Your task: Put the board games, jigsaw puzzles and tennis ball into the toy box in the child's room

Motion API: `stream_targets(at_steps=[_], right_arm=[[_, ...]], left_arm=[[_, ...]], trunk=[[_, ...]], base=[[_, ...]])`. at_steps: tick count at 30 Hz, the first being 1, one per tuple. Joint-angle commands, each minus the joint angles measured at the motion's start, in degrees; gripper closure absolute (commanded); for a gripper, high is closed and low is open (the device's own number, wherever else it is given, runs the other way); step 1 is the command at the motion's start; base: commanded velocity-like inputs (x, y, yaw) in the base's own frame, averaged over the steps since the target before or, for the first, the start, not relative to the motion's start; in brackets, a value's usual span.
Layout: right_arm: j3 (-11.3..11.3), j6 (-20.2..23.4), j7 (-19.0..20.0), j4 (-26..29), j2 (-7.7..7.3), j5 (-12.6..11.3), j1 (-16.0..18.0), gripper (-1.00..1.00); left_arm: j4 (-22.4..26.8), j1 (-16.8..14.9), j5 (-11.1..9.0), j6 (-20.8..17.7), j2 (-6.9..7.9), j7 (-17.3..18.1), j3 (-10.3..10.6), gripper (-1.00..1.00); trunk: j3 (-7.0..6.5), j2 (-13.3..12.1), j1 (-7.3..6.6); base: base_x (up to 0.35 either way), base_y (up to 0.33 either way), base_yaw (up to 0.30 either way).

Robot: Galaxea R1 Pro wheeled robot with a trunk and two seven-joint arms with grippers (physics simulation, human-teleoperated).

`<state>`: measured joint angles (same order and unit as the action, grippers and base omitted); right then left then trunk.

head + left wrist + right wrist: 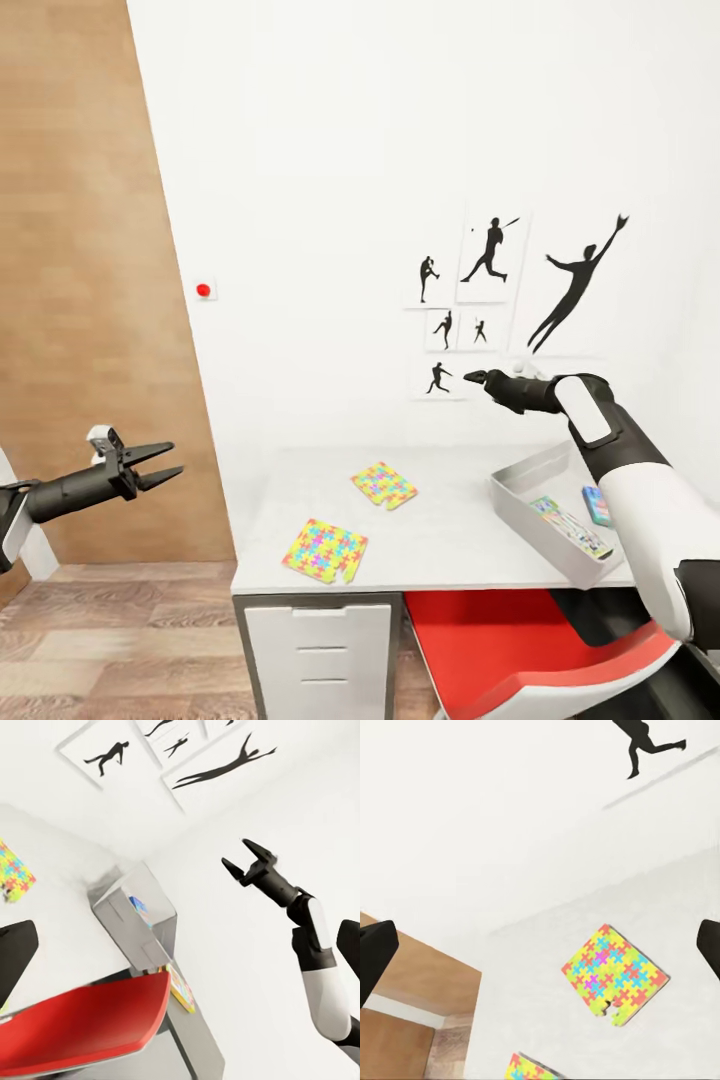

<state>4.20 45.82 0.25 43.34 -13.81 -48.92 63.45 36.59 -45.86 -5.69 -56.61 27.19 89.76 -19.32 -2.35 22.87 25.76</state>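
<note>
Nearest to the head camera, at lower right: the white and black right arm, reaching up and forward over the toy box (pixel 520 500). At its end, the right gripper (pixel 474 377), dark, raised in front of the wall with the black sports silhouettes (pixel 573 284). In the left wrist view, the same right gripper (pixel 241 859) with both fingers spread wide apart, nothing between them, touching nothing. In the right wrist view, only the two dark fingertips (pixel 375 956) at the picture's edges, far from each other, open air between.

At far left of the head view, the left gripper (pixel 165 463), held in the air off the side of the table (pixel 450 545), in front of the wooden panel (pixel 80 260). Fingers parted like a beak, moderately open, holding nothing.

On the white table, two jigsaw puzzles, both flat and many-coloured: one jigsaw puzzle (pixel 325 550) near the front edge, the other jigsaw puzzle (pixel 384 485) further back, well apart from each other. Both also seen from the right wrist camera, far one (pixel 613 976) whole, near one (pixel 531 1069) cut by the frame.

Grey toy box at the table's right side, tilted in view, with a colourful flat board game (pixel 572 527) lying inside. Also inside the box, half hidden by the arm, a small blue item (pixel 597 505); cannot tell what it is.

Under the table: white drawers (pixel 320 655) and a red chair (pixel 540 650).
</note>
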Motion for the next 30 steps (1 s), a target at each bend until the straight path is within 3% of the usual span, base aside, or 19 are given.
stream_targets(at_steps=[1,9,15,21,30], right_arm=[[0.17,0.20,-0.59,0.05,-0.08,-0.10,0.01,-1.00],[0.20,0.87,-7.60,0.23,1.10,-0.40,0.02,-1.00],[0.26,1.88,-9.65,0.32,2.28,-0.33,0.01,-1.00],[0.29,2.74,-10.07,0.29,3.04,-0.22,0.00,-1.00],[0.28,6.05,-10.15,0.33,4.25,0.12,-0.04,-1.00]], left_arm=[[-0.03,-0.03,0.10,-0.57,0.00,0.24,0.00,-1.00],[-0.08,-0.02,0.37,-0.29,2.11,0.24,0.13,-1.00],[-0.44,0.02,0.50,0.32,4.49,-0.36,0.30,-1.00],[-0.84,0.20,0.58,2.47,5.77,-6.59,0.43,-1.00],[-1.74,0.72,0.52,6.91,6.02,-23.27,0.60,-1.00]], trunk=[[0.05,0.05,0.02],[0.40,0.05,0.02],[0.78,0.05,0.02],[1.19,0.05,0.02],[1.81,0.05,0.02]], base=[[0.000,0.006,0.285],[0.000,0.002,0.261],[0.000,0.000,0.217],[0.000,0.000,0.209],[0.000,0.000,0.208]])
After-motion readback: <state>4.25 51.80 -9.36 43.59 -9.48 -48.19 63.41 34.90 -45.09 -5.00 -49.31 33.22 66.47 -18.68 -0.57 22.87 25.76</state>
